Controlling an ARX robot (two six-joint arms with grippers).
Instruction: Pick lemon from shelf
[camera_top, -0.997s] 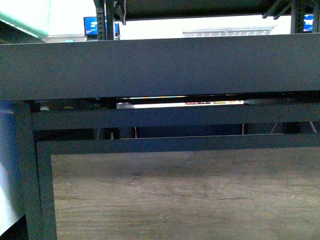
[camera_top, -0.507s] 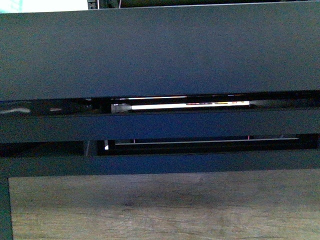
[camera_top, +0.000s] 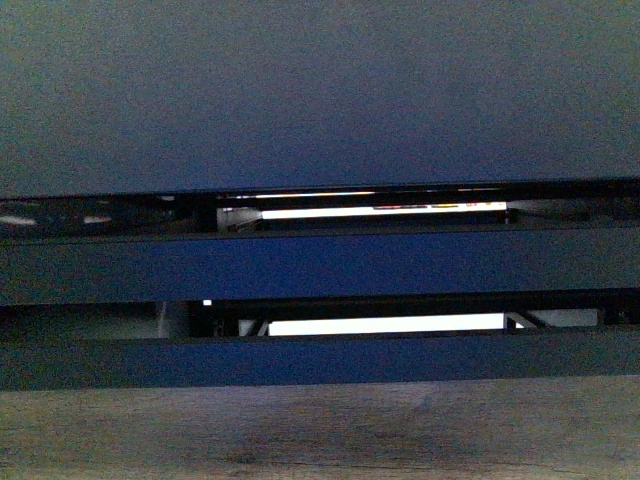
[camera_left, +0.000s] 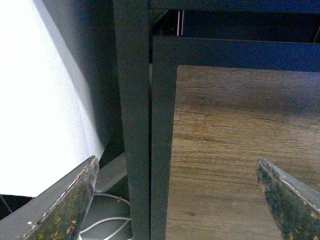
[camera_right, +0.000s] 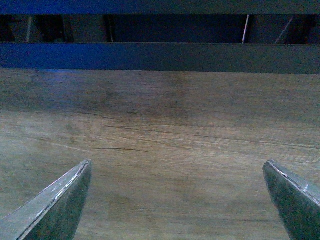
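Observation:
The lemon is out of view in every frame. The shelf fills the front view: a dark grey deck edge (camera_top: 320, 95) across the top, dark metal rails below it, and the brown wood-grain front panel (camera_top: 320, 430) along the bottom. My left gripper (camera_left: 182, 197) is open and empty, facing the shelf's dark corner post (camera_left: 135, 125) and the wood panel (camera_left: 240, 150). My right gripper (camera_right: 180, 197) is open and empty, facing the middle of the wood panel (camera_right: 165, 145) under a dark rail (camera_right: 160, 57). Neither arm shows in the front view.
A white surface (camera_left: 40, 100) lies beside the corner post in the left wrist view, with white cables (camera_left: 107, 225) on the floor below it. Bright slits (camera_top: 385, 325) show between the shelf's rails.
The front view has drawn nearer: the deck edge now fills the top, the background above it is gone, a second bright slit shows and the wood panel sits lower.

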